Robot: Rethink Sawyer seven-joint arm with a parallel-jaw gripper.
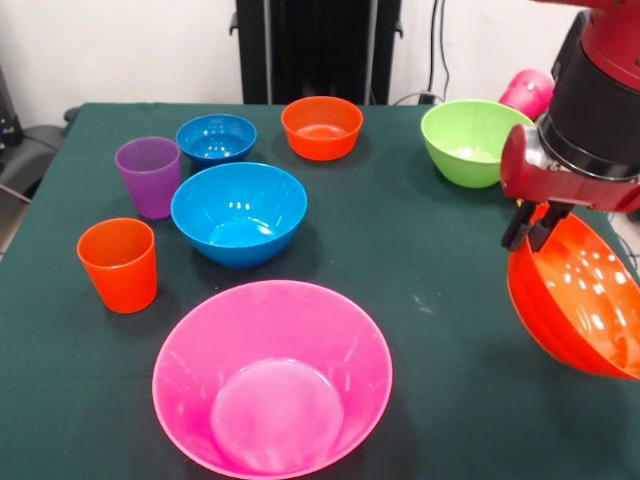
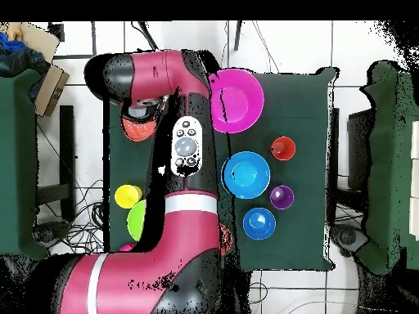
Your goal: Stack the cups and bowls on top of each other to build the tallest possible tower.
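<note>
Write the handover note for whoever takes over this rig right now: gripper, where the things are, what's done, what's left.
Gripper: shut on the big orange bowl, holding it tilted by its rim at the table's edge.
On the table, all apart and upright: pink bowl, medium blue bowl, small blue bowl, small orange bowl, green bowl, purple cup, orange cup. The overhead view shows a yellow cup beside the green bowl; something magenta sits behind it.
Done: nothing stacked.
Left: the whole tower.
</note>
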